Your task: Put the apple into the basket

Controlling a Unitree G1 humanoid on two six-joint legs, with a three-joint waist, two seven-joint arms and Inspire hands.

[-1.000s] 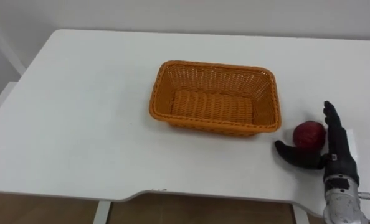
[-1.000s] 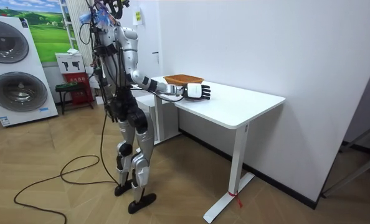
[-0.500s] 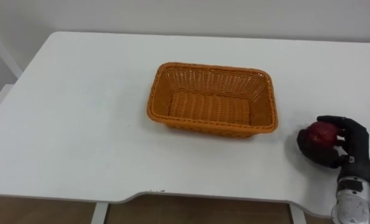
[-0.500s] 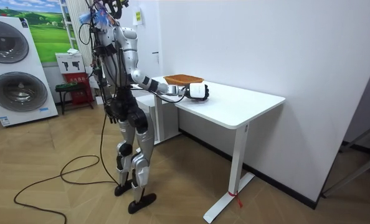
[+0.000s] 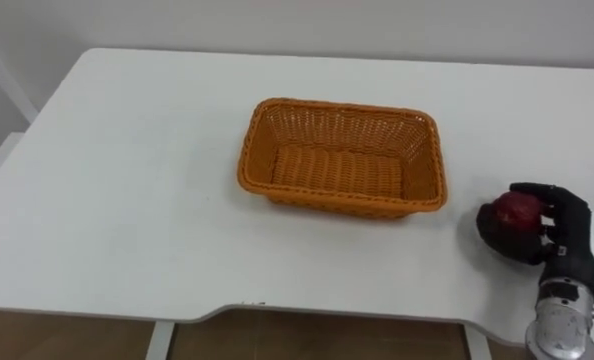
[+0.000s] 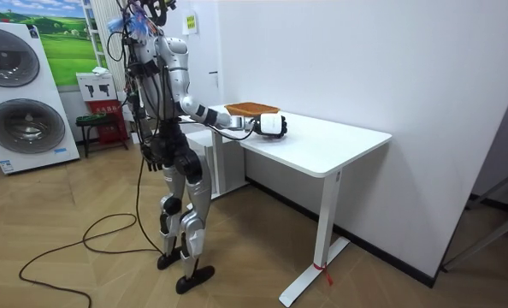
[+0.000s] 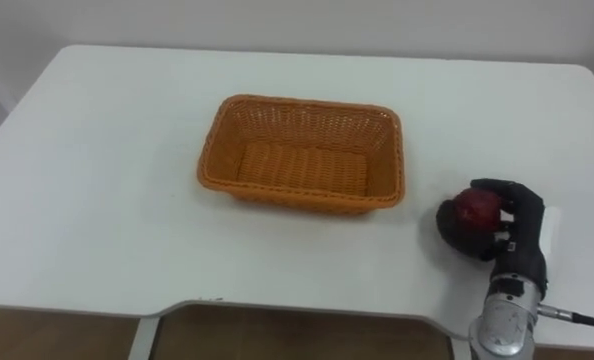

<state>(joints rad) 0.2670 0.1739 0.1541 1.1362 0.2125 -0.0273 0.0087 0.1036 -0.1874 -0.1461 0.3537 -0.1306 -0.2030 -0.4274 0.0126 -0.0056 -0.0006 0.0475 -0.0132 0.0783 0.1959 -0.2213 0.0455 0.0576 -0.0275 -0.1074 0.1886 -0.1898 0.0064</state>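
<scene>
At the near right corner of the white table [image 5: 127, 180], the right hand [image 5: 562, 235] is wrapped around the red apple [image 5: 517, 212]. Its dark fingers [image 5: 537, 190] curl over the top and far side of the fruit, and the thumb comes round from below on the side toward the basket, so the apple sits enclosed between them with only its upper face showing. Whether the apple touches the tabletop or is just clear of it cannot be told. The wrist and forearm run back from the fingers toward the table's front edge.

To the left of the fingers and a little farther from the robot stands the orange wicker basket [image 5: 252, 150], rectangular, upright, nothing lying in it. A strip of bare table separates its nearest corner from the fingertips; apple and basket are near each other but apart.

Seen from the room camera, the robot stands upright on both feet at the table's long front side, right arm stretched forward over the tabletop. The left hand [image 6: 149, 154] hangs low beside its hip, too small there to judge its grip. Behind the robot, at the room view's left, stands a washing machine [image 6: 19, 81].
</scene>
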